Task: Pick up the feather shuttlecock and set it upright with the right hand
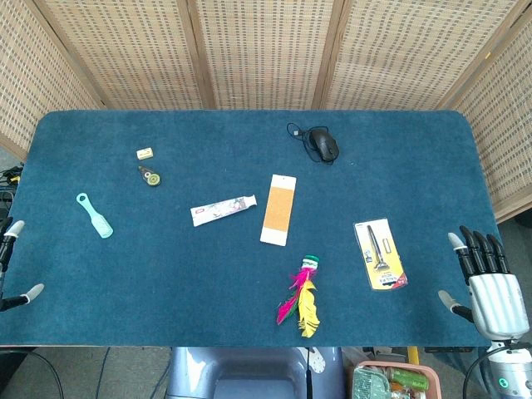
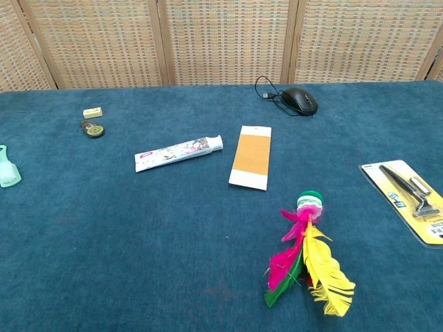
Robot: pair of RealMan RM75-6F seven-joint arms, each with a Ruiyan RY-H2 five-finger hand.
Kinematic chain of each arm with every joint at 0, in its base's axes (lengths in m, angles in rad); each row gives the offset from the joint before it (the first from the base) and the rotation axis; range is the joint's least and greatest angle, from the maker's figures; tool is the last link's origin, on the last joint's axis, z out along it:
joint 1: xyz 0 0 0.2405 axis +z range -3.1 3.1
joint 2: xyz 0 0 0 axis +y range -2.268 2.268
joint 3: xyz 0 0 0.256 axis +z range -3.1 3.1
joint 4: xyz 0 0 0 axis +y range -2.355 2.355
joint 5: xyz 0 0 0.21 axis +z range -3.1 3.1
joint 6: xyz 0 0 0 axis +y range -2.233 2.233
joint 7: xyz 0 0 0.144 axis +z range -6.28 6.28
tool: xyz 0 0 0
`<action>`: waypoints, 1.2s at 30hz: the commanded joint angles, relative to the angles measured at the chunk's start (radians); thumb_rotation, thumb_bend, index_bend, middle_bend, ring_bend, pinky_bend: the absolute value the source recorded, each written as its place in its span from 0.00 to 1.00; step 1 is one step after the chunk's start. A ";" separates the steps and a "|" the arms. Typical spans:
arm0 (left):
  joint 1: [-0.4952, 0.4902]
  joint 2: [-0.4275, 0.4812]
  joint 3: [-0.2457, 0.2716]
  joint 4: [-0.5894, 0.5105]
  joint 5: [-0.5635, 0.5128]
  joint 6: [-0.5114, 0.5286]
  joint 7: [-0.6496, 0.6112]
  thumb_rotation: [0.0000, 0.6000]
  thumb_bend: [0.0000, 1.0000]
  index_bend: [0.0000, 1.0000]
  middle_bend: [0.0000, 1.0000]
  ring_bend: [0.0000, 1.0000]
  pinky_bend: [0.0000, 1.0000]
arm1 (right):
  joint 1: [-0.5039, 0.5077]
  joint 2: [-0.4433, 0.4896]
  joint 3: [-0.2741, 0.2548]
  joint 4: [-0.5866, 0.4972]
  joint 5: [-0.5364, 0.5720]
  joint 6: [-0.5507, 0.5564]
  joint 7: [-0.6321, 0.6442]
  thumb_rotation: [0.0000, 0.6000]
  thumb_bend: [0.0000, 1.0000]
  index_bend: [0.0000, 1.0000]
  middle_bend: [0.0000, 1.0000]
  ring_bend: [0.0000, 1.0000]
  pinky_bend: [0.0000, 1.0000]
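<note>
Hovering at the table's right edge, the right hand [image 1: 490, 278] is spread, empty, shuttlecock [image 1: 302, 295] lying flat.

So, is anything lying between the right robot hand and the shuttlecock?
Nearly clear: the razor pack lies on the cloth between the right robot hand and the shuttlecock, but farther back than the direct line, so a low reach should pass in front of it.
</note>
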 commanded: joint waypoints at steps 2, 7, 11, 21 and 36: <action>0.001 0.001 -0.004 0.002 0.007 -0.009 -0.006 1.00 0.00 0.00 0.00 0.00 0.00 | 0.004 -0.001 -0.009 -0.007 -0.011 -0.009 -0.008 1.00 0.00 0.00 0.00 0.00 0.00; 0.003 -0.005 -0.010 0.008 0.010 -0.015 -0.004 1.00 0.00 0.00 0.00 0.00 0.00 | 0.020 -0.003 -0.023 -0.003 -0.048 -0.030 0.027 1.00 0.00 0.00 0.00 0.00 0.00; 0.003 -0.005 -0.016 0.007 0.010 -0.018 -0.003 1.00 0.00 0.00 0.00 0.00 0.00 | 0.059 -0.005 -0.041 0.013 -0.107 -0.076 0.067 1.00 0.00 0.05 0.00 0.00 0.00; -0.007 -0.021 -0.039 0.001 -0.035 -0.055 0.040 1.00 0.00 0.00 0.00 0.00 0.00 | 0.364 -0.069 -0.040 0.099 -0.368 -0.347 0.175 1.00 0.00 0.22 0.00 0.00 0.10; -0.021 -0.030 -0.061 0.006 -0.088 -0.107 0.079 1.00 0.00 0.00 0.00 0.00 0.00 | 0.632 -0.259 -0.026 0.148 -0.307 -0.742 0.121 1.00 0.00 0.31 0.01 0.00 0.12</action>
